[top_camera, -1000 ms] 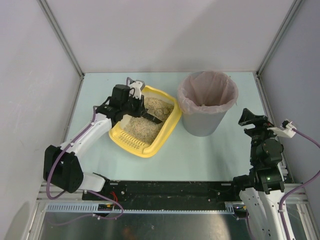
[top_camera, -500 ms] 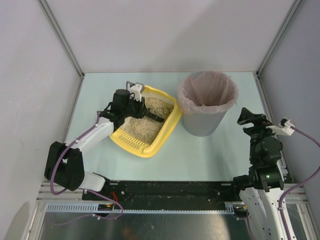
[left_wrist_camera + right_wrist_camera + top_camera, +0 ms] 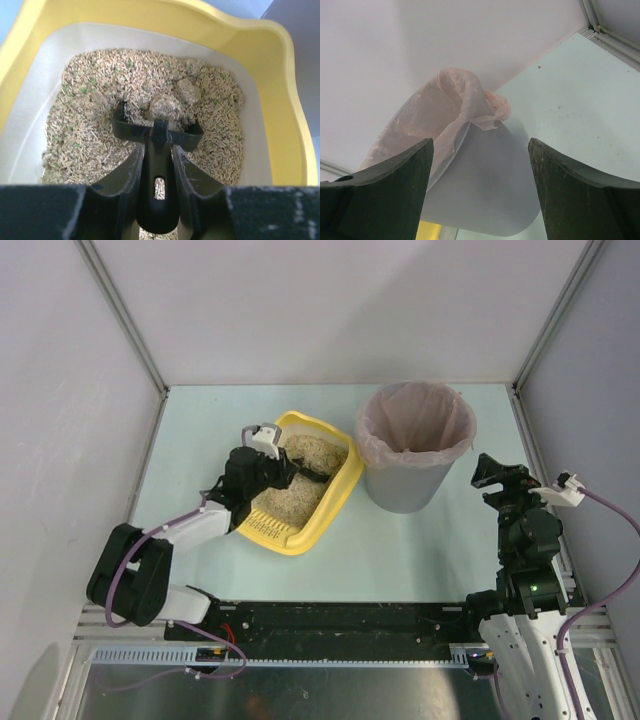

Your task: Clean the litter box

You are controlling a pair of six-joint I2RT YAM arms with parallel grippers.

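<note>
**Clump could spill short of the bin**

My left gripper [image 3: 157, 167] pinches the scoop [image 3: 157, 134] handle, blade against a clump [image 3: 164, 107] in the box [image 3: 338, 490], just beside the bin [image 3: 405, 490]. If I tilt while lifting, it rolls off. My right gripper [image 3: 480, 150] hangs spread near the bin, holding nothing

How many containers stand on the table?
2: the litter box left of centre, a black scoop in it, and the lined grey bin just right of it. None seems hidden.
</note>
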